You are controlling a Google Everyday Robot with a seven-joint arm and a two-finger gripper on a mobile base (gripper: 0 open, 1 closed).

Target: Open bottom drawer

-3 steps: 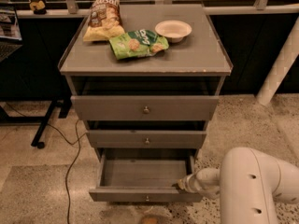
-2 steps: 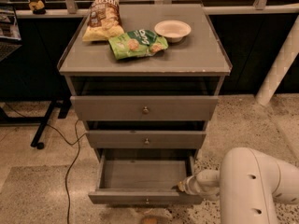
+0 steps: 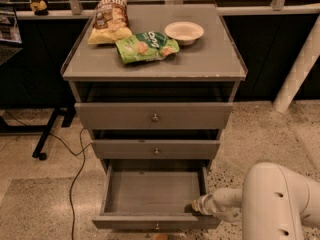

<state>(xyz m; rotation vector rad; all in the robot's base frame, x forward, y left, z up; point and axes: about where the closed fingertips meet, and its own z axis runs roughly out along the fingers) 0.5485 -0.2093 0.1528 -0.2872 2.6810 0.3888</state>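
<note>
Your gripper [image 3: 198,206], clamped or not I cannot tell, sits at the pulled-out bottom drawer's [image 3: 150,191] right front corner; it looks stiff and light, best taken by its small knob [image 3: 157,227].

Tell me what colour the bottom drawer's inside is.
Plain grey, shown in the camera view; the bottom drawer stands open, with the gripper at its front corner.

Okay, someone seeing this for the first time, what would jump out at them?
The bottom drawer stands pulled out, showing its grey tray, with the gripper at its front right corner and the white arm filling the lower right. On the cabinet top lie a green bag, a yellow-brown bag and a white bowl.
</note>
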